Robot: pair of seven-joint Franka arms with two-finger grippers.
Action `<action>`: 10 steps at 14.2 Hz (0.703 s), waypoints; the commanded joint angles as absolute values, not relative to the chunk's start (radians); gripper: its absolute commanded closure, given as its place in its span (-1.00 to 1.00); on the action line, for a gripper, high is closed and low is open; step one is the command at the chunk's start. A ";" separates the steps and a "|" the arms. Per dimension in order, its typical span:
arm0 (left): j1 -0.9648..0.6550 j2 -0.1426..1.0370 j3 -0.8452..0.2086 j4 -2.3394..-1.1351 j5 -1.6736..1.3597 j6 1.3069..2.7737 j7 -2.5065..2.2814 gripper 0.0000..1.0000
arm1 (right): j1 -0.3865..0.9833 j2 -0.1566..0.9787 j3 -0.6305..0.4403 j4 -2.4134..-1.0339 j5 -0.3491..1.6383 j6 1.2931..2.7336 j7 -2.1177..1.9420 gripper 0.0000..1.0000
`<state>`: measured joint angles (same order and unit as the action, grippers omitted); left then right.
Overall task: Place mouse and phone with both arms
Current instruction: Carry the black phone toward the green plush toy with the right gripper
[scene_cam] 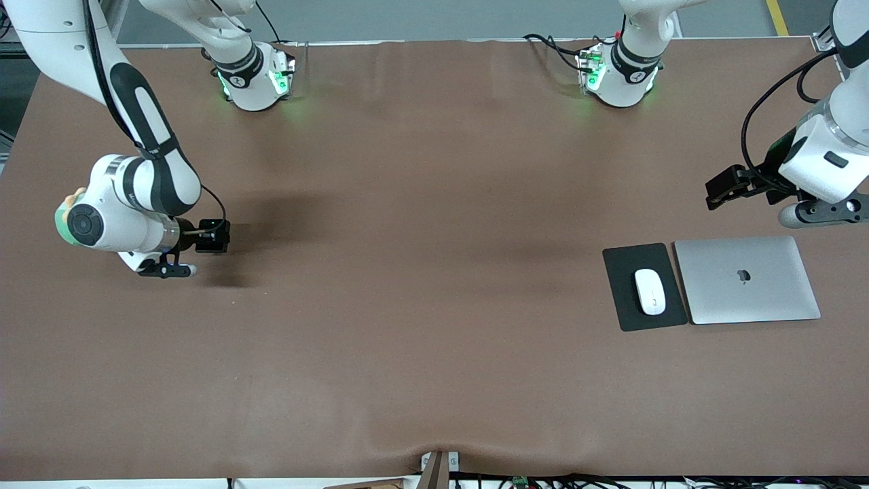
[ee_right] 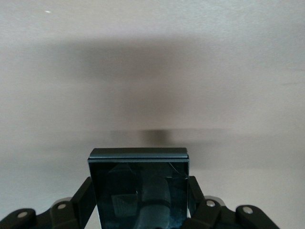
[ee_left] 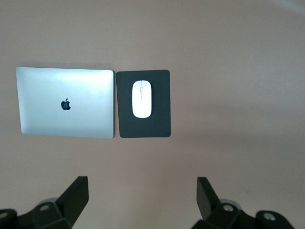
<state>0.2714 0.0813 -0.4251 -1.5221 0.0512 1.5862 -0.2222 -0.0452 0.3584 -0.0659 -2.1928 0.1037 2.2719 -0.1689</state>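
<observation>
The white mouse [scene_cam: 650, 291] lies on a dark grey mouse pad [scene_cam: 623, 268] near the left arm's end of the table; it also shows in the left wrist view [ee_left: 142, 98]. My left gripper [scene_cam: 724, 188] hangs open and empty over bare table, apart from the pad; its fingers [ee_left: 76, 195] stand wide apart. My right gripper [scene_cam: 212, 238] is shut on the black glossy phone [scene_cam: 216, 235] and holds it just above the table near the right arm's end. In the right wrist view the phone [ee_right: 138, 183] fills the space between the jaws.
A closed silver laptop [scene_cam: 747, 279] lies beside the mouse pad, toward the left arm's end; it also shows in the left wrist view [ee_left: 66, 102], as does the pad [ee_left: 162, 121]. The brown table [scene_cam: 407, 272] stretches between the arms.
</observation>
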 commanded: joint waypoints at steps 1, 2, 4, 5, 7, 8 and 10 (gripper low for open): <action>0.287 0.057 -0.426 -1.532 0.032 1.592 -0.224 -1.00 | -0.110 0.337 -0.049 -2.258 0.091 2.354 -0.244 1.00; 0.287 0.054 -0.426 -1.532 0.035 1.591 -0.222 -1.00 | -0.124 0.341 -0.048 -2.275 0.091 2.377 -0.258 1.00; 0.287 0.048 -0.428 -1.534 0.035 1.582 -0.225 -1.00 | -0.126 0.360 -0.049 -2.283 0.091 2.396 -0.259 1.00; 0.285 0.040 -0.428 -1.535 0.035 1.580 -0.229 -1.00 | -0.129 0.373 -0.049 -2.283 0.091 2.405 -0.265 1.00; 0.285 0.037 -0.428 -1.536 0.037 1.568 -0.232 -1.00 | -0.133 0.387 -0.049 -2.284 0.089 2.408 -0.279 1.00; 0.285 0.035 -0.429 -1.534 0.037 1.562 -0.230 -1.00 | -0.133 0.391 -0.051 -2.284 0.089 2.408 -0.279 1.00; 0.285 0.034 -0.430 -1.534 0.038 1.560 -0.229 -1.00 | -0.135 0.397 -0.051 -2.283 0.087 2.408 -0.299 0.95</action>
